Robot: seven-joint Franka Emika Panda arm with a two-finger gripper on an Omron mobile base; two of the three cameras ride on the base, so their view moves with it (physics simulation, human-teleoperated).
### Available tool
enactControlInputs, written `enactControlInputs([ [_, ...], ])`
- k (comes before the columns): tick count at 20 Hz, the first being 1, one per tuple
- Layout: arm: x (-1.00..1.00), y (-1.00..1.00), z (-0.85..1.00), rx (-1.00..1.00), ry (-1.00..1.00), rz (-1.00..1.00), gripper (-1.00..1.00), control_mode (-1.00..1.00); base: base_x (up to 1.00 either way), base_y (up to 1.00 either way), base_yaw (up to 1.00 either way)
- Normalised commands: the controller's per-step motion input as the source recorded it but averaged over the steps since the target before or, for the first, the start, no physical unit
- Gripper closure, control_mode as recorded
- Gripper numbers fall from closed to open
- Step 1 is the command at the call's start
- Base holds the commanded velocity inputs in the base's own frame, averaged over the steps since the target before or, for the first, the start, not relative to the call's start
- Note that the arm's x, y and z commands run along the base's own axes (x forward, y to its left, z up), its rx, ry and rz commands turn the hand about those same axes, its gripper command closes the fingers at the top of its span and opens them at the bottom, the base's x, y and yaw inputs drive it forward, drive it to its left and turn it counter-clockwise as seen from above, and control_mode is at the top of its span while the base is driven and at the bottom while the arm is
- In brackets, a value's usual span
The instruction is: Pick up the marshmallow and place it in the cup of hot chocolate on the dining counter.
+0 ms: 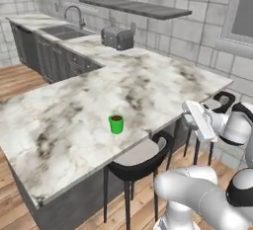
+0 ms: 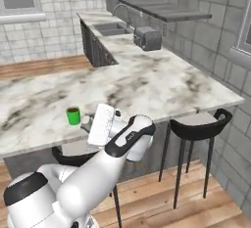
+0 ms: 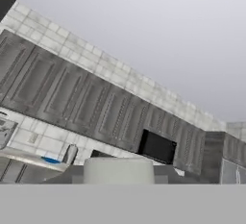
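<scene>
Cup of hot chocolate [image 1: 116, 124] stands upright on the dining counter [image 1: 74, 110], near its front edge. We see the gripper [image 2: 87, 123] closed beside that edge; whether it holds anything we cannot tell

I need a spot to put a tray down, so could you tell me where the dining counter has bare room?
The counter is bare almost everywhere: all around the cup and back to the toaster. Only the stools crowd its near edge.
</scene>
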Motion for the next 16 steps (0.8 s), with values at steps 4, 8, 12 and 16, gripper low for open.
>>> enactControlInputs([
  [4, 0.0, 0.0, 0.0, 0.0, 0.0, 0.0, 1.0, 1.0, 0.96, -0.16, 0.73],
  [8, 0.0, 0.0, 0.0, 0.0, 0.0, 0.0, 1.0, 1.0, 0.95, -0.14, 0.62],
  [12, 0.0, 0.0, 0.0, 0.0, 0.0, 0.0, 1.0, 1.0, 1.0, 0.0, 0.53],
  [16, 0.0, 0.0, 0.0, 0.0, 0.0, 0.0, 1.0, 1.0, 0.86, 0.0, 0.48],
])
